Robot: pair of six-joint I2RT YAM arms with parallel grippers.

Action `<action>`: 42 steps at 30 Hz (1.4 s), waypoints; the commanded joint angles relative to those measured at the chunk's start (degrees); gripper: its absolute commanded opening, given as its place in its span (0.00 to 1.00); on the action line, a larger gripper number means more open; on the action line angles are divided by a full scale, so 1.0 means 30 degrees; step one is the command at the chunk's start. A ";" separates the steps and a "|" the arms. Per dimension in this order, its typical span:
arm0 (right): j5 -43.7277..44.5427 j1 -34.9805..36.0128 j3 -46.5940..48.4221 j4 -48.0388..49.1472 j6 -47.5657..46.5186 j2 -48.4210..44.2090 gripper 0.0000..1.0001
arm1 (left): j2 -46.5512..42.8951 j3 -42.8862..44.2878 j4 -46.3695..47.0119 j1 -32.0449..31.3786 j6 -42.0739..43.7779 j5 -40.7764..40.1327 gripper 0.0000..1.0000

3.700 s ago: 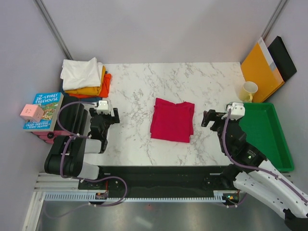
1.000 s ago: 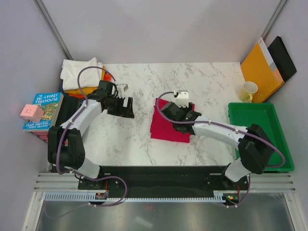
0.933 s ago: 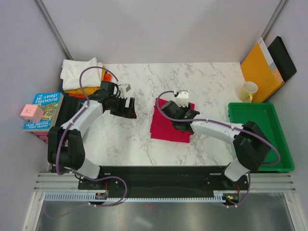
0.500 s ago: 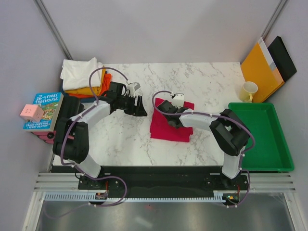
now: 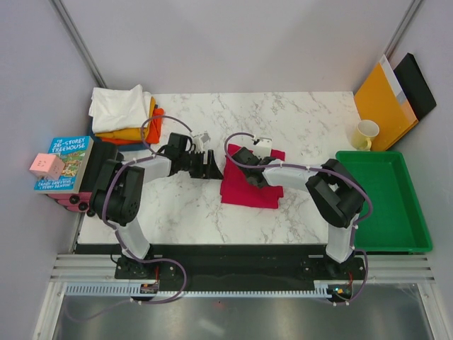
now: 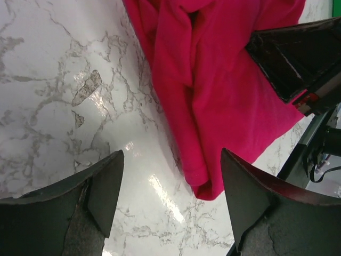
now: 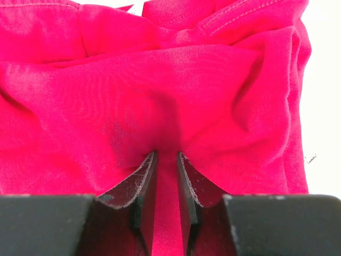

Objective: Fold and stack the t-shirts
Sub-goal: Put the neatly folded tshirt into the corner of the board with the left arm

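White marble-look tabletop [image 5: 304, 120], grey walls round it. Top cam: the red tee [image 5: 248, 195], folded into a soft, rough rectangle, lies mid-table. A pile of folded tees [image 5: 124, 117] (white on top, yellow-orange + orange under) sits at the far left corner. Left gripper [image 5: 211, 168] is right at the red tee's left edge, right gripper [image 5: 249, 173] down on its far half. Left wrist cam: black wedge fingers spread wide, glossy marble + rumpled hem betw them, nothing held. Right wrist cam: fingers squeezed nearly together on a raised ridge of knit cloth.

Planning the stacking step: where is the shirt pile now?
In the top view, the shirt pile sits on the far-left corner of the table, beyond the book.
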 commanded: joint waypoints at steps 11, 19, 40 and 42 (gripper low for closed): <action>-0.0533 -0.0021 0.0364 -0.0245 0.0831 0.0342 0.29 | 0.3286 0.3239 0.1917 -0.1650 -0.2422 -0.0506 0.81; -0.0415 -0.0021 0.0334 -0.0129 0.0889 0.0342 0.29 | 0.5013 0.4265 -0.0426 -0.2677 -0.1750 -0.1677 0.81; -0.0153 0.0008 0.0421 0.0224 0.0307 -0.0330 0.33 | 0.4728 0.5434 -0.3407 -0.3204 0.0672 -0.1876 0.02; 0.0459 0.0212 0.0744 0.0253 -0.0105 -0.0653 0.47 | 0.4199 0.6459 -0.4319 -0.3322 0.1615 -0.2262 0.02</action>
